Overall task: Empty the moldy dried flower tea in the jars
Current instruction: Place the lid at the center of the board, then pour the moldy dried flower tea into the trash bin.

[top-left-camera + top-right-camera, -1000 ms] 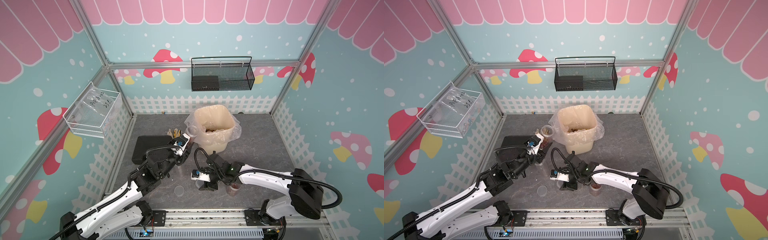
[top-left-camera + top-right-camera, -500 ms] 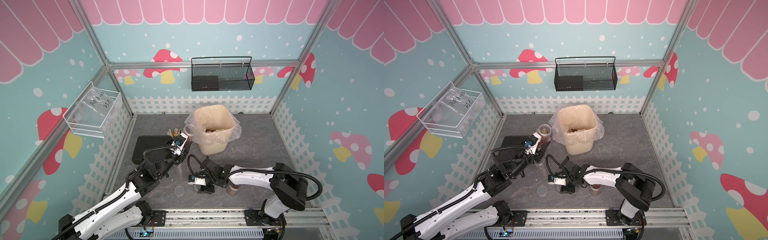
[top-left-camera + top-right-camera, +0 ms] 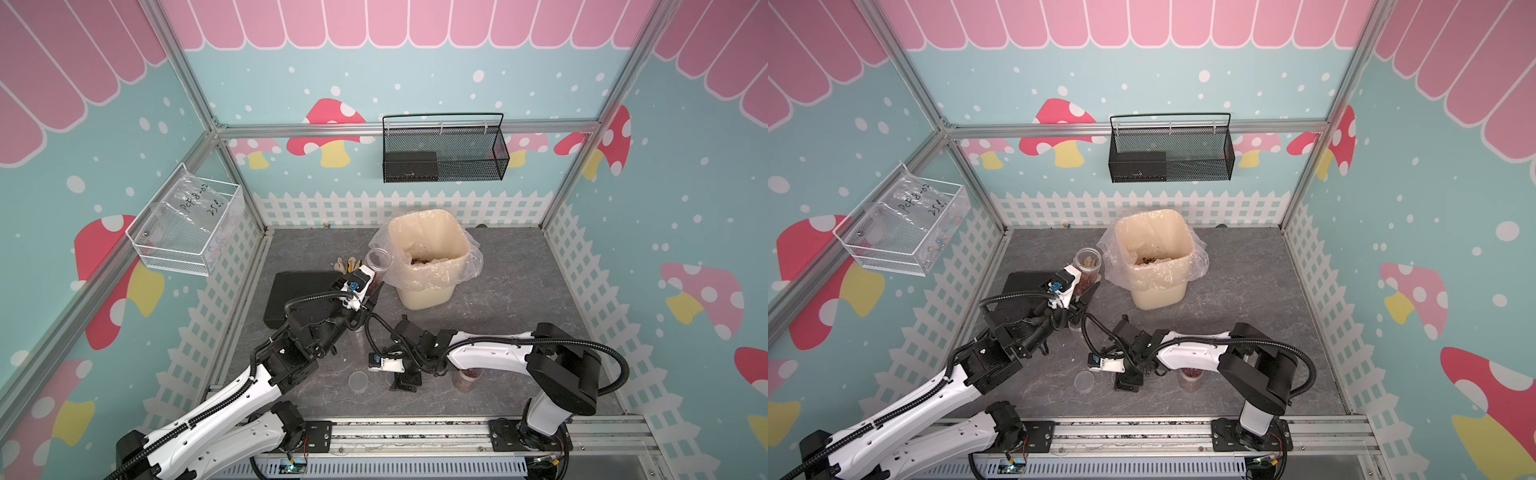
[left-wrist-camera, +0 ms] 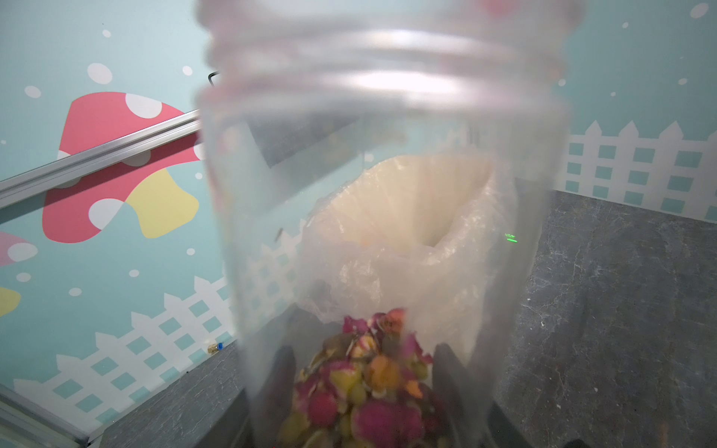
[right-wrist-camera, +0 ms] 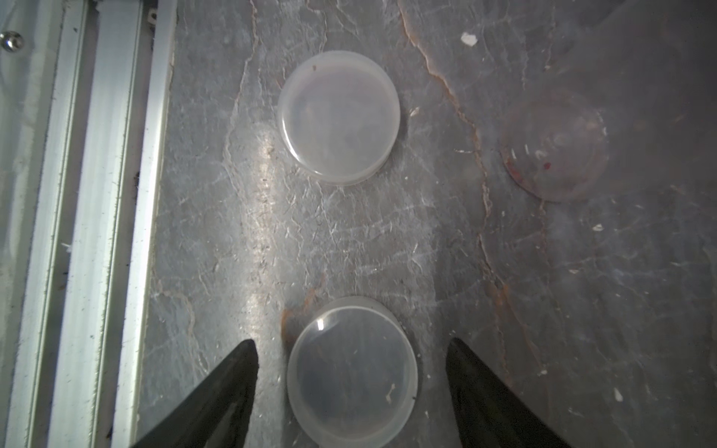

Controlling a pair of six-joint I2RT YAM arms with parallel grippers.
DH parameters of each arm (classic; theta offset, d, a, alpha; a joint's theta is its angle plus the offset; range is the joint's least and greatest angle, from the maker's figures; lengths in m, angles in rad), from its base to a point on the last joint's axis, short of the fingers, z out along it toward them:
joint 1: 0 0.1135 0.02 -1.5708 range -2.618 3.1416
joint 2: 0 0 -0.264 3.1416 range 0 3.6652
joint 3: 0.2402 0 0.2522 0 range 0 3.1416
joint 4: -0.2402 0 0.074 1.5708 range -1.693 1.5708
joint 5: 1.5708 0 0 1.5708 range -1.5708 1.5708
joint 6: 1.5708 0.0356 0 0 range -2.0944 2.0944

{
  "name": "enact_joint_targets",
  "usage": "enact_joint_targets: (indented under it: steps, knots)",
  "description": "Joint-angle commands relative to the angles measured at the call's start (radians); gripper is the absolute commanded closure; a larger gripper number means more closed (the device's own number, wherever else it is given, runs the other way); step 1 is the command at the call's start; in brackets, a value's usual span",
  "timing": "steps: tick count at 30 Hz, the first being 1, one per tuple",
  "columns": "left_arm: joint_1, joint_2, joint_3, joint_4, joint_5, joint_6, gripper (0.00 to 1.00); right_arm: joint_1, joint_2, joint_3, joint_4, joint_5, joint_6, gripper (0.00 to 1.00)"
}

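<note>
Lined cream bin (image 3: 428,249) is easy to spot in both top views, which show two jars clearly: a tilted jar (image 3: 1087,270) right beside the bin and a second jar (image 3: 1190,376) under the right arm. Only the right wrist view shows two lids, far lid (image 5: 339,116) and near lid (image 5: 352,376). Left gripper (image 3: 1086,289) pinches the tilted jar, dried flower tea (image 4: 361,395) low inside. Right gripper (image 5: 350,342) sits spread around the near lid, not touching.

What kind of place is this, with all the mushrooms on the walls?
Probably a robot test booth dressed up playfully: printed mushroom walls on a metal frame, two robot arms mounted on a front rail, and a lined bin on the grey tabletop.
</note>
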Motion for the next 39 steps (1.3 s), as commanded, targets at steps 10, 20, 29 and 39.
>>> enact_joint_targets:
  steps: [10, 20, 29, 39]
  knots:
    - [0.005, 0.057, 0.165, -0.181, -0.098, 0.143, 0.76, 0.006, -0.418, -0.118, 0.157, 0.066, 0.064, 0.17]
    - [0.005, 0.273, 0.417, -0.341, -0.191, 0.312, 0.76, 0.005, -0.653, -0.323, 0.444, 0.449, 0.149, 0.00]
    - [0.005, 0.506, 0.687, -0.419, -0.307, 0.565, 0.77, -0.010, -0.782, -0.417, 0.558, 0.716, 0.171, 0.00]
    - [0.008, 0.676, 0.872, -0.440, -0.384, 0.823, 0.77, -0.049, -0.941, -0.533, 0.684, 0.850, 0.130, 0.00]
